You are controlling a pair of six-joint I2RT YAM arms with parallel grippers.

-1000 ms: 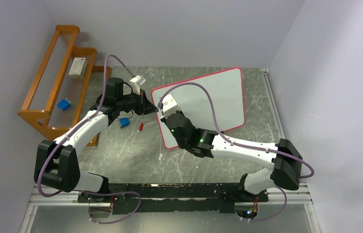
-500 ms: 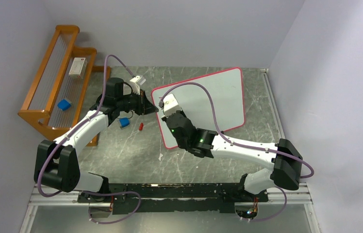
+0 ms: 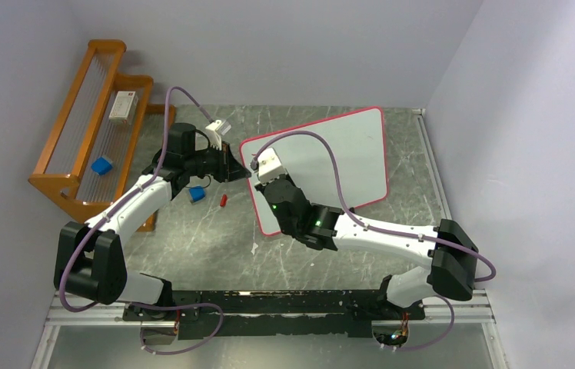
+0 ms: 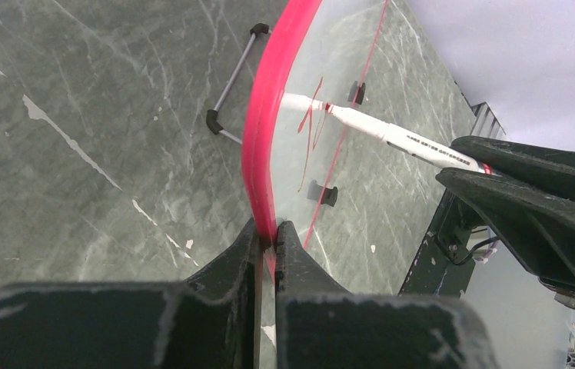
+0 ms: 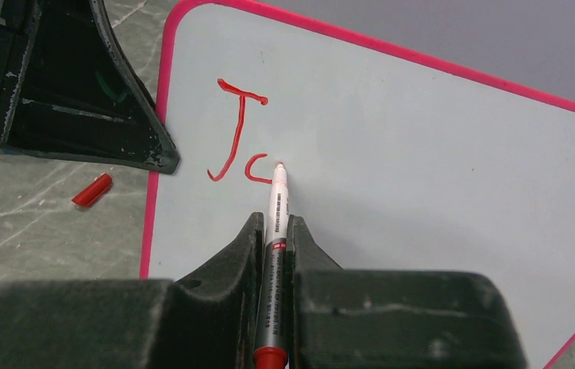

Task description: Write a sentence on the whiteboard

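- The step in hand, as I judge it, is forming the second letter of the sentence; the whiteboard [image 3: 361,150] must not slide, so the left pincer [image 4: 267,234], shut tight on the board's left rim, should give a firm, motionless clamp while strokes are drawn
- The right pincer [image 5: 275,223] is closed around a marker [image 5: 277,204], its barrel running out between the fingers and its tip on the white surface; light, even pressure suits best — too hard and the board may shift or the tip skid, too light and the line breaks
- Letters ought to be small and run rightward in a level row; much bare board lies to the right, but a whole sentence will need it
- The board stands propped up at a tilt on the table [image 3: 215,246], toward the far side and right of centre, turned askew to the table's edges; it is large and white, with rounded corners and a thin red-pink border; small black feet [image 4: 321,194] show in the left wrist view
- The writing sits near the board's left edge — a red J [image 5: 237,131], and just beside it a small open curve [image 5: 256,171] with the marker's tip at its upper end
- A red cap [image 5: 92,191] lies on the table just off the board's left rim, near the left pincer
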